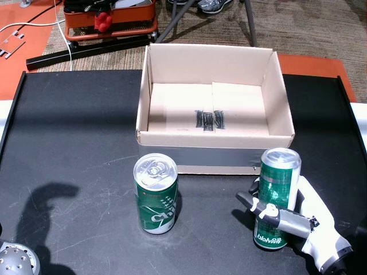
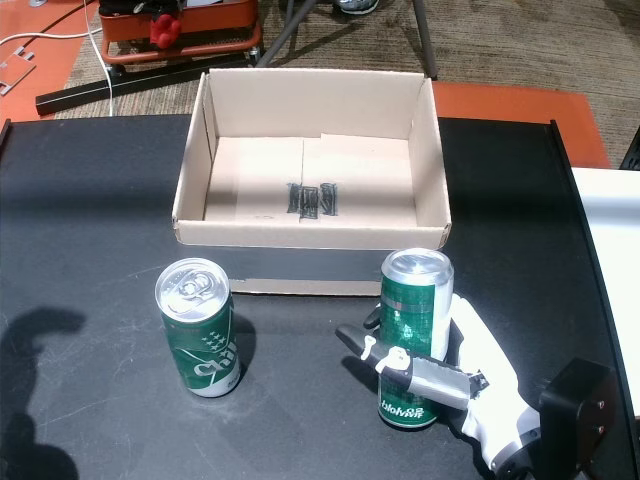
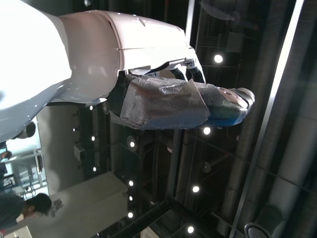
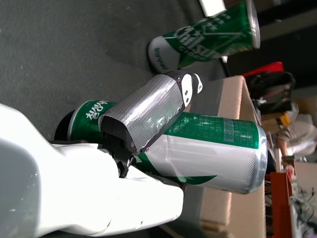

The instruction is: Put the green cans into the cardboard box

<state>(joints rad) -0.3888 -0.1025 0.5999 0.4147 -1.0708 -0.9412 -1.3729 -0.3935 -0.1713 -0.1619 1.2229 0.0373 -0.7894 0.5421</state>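
Observation:
Two green cans stand on the black table (image 1: 69, 143) in front of the open, empty cardboard box (image 1: 215, 137) (image 2: 310, 235). In both head views the shorter can (image 1: 156, 195) (image 2: 200, 340) stands free at the left of the box front. My right hand (image 1: 298, 220) (image 2: 460, 385) is shut on the taller can (image 1: 279, 183) (image 2: 415, 310), which is upright, with its base on the table. In the right wrist view the taped thumb (image 4: 143, 119) lies across that can (image 4: 213, 148). My left hand (image 3: 163, 99) appears only in its wrist view, against the ceiling, holding nothing.
A red machine (image 1: 109, 20) and a black bar (image 1: 86, 51) lie on the floor beyond the table. Raised black rims run along the table's sides. A white surface (image 2: 610, 230) adjoins the right edge. A person (image 3: 25, 208) is far off in the left wrist view.

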